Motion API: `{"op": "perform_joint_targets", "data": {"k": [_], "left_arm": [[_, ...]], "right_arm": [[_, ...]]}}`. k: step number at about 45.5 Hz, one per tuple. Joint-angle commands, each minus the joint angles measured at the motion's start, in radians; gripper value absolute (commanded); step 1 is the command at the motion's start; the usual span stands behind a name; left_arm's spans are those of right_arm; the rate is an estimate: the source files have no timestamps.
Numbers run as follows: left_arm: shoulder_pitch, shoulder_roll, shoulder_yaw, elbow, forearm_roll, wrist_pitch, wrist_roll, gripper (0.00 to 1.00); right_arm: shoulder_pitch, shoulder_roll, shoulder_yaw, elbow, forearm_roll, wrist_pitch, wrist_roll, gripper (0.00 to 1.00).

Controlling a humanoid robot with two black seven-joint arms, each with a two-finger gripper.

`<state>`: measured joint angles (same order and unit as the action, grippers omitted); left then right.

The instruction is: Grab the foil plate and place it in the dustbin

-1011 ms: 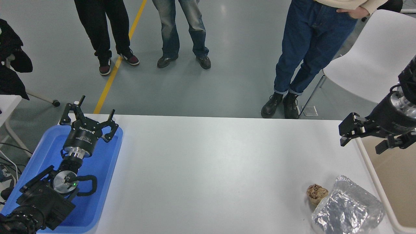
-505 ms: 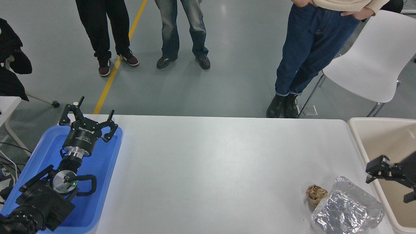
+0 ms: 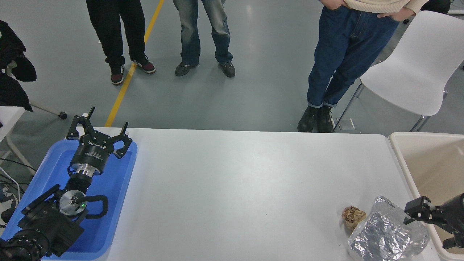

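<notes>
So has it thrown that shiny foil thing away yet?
Not yet. The crinkled silver foil plate lies on the white table beside a crumpled brown paper ball. The right end effector hovers open at its edge. Gripping, lifting and dropping into the beige plastic dustbin remain.

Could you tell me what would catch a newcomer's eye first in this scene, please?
The crinkled foil plate at the table's near right corner, the right gripper open beside it. A crumpled brown paper ball lies just left of the plate, and the left gripper sits parked over the blue tray.
</notes>
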<state>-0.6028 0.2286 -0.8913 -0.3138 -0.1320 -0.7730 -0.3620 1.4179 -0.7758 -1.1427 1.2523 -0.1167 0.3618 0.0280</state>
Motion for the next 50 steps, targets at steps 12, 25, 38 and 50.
{"op": "perform_joint_targets", "data": {"k": [12, 25, 38, 50], "left_arm": [[0.0, 0.0, 0.0, 0.001, 0.0, 0.0, 0.0, 1.0], [0.0, 0.0, 0.0, 0.001, 0.0, 0.0, 0.0, 1.0], [0.0, 0.0, 0.0, 0.001, 0.0, 0.0, 0.0, 1.0], [0.0, 0.0, 0.0, 0.001, 0.0, 0.001, 0.0, 1.0]], "right_arm": [[-0.134, 0.001, 0.061, -0.007, -0.009, -0.101, -0.005, 0.94], [-0.165, 0.006, 0.067, -0.007, 0.002, -0.109, -0.005, 0.91], [-0.177, 0.006, 0.07, -0.007, 0.003, -0.106, -0.005, 0.65], [-0.192, 0.007, 0.095, -0.007, 0.002, -0.103, -0.005, 0.64]]}}
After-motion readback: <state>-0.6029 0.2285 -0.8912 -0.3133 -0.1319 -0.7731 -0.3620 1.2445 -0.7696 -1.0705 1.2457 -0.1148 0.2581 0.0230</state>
